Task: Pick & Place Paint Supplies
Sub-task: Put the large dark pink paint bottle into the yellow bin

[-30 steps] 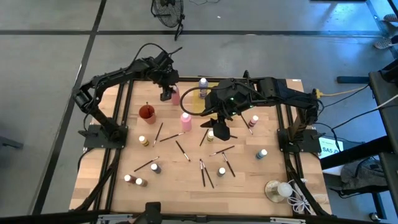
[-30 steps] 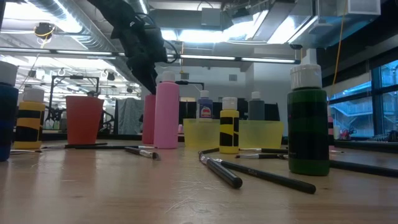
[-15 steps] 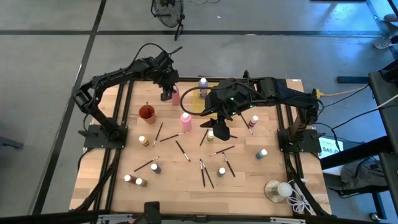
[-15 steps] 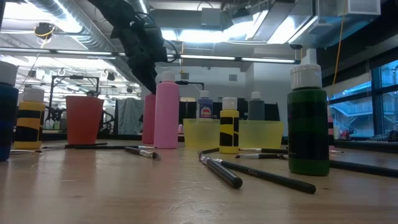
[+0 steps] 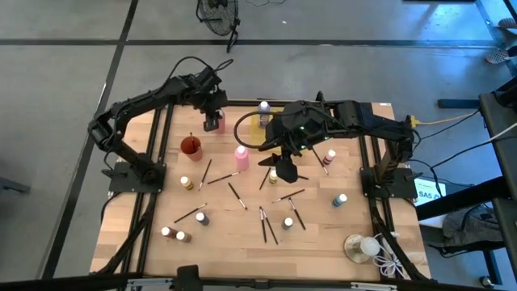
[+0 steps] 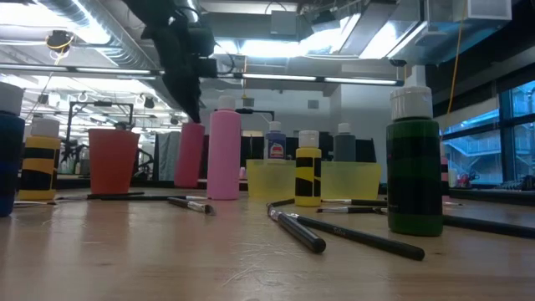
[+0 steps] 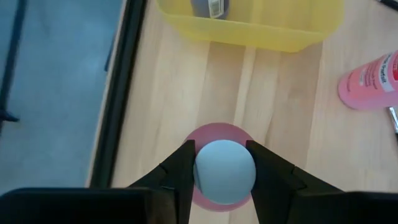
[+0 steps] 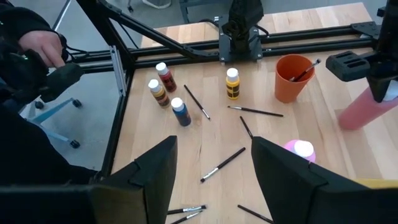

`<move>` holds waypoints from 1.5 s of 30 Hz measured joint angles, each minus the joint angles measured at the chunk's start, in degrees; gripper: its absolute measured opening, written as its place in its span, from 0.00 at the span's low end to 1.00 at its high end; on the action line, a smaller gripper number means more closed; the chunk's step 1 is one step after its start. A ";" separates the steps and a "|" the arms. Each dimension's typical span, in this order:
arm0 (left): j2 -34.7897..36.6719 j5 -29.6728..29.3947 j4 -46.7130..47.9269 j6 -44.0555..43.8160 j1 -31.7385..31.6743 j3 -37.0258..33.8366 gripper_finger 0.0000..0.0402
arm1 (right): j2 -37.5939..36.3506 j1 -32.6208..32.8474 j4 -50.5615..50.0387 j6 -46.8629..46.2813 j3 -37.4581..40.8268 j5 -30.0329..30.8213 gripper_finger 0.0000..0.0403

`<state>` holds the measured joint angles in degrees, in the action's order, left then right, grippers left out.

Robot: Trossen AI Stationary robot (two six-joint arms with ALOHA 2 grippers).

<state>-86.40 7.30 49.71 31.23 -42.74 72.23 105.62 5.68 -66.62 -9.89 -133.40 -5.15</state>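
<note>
Left gripper (image 7: 224,171): clamped on the white cap of a pink bottle (image 5: 213,123), lifted off the table near the yellow bin (image 5: 250,133).
Right gripper (image 8: 211,162): jaws apart, empty — hovering mid-table.
Handling: bottle likely light, rigid, smooth — cap grip suits; keep it upright.

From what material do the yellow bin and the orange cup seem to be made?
The yellow bin looks like translucent glossy plastic: the table's wood shows faintly through its wall. The orange cup looks like opaque matte plastic, though its look leaves this open.
</note>
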 joint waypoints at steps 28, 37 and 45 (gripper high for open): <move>3.58 -5.91 12.28 -0.77 9.91 19.03 0.29 | -1.11 3.43 -1.84 -5.19 -0.04 7.46 0.45; 3.62 -9.71 13.26 -2.96 15.79 24.13 0.29 | -1.11 3.38 -10.13 -12.63 -0.04 16.43 0.42; 3.30 -9.88 9.94 -13.55 18.54 24.46 0.29 | -2.11 3.76 -20.13 -19.30 -0.02 21.44 0.39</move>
<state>-83.10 -2.58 59.64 17.68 -24.20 96.68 103.51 9.44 -86.75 -29.19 -133.43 16.29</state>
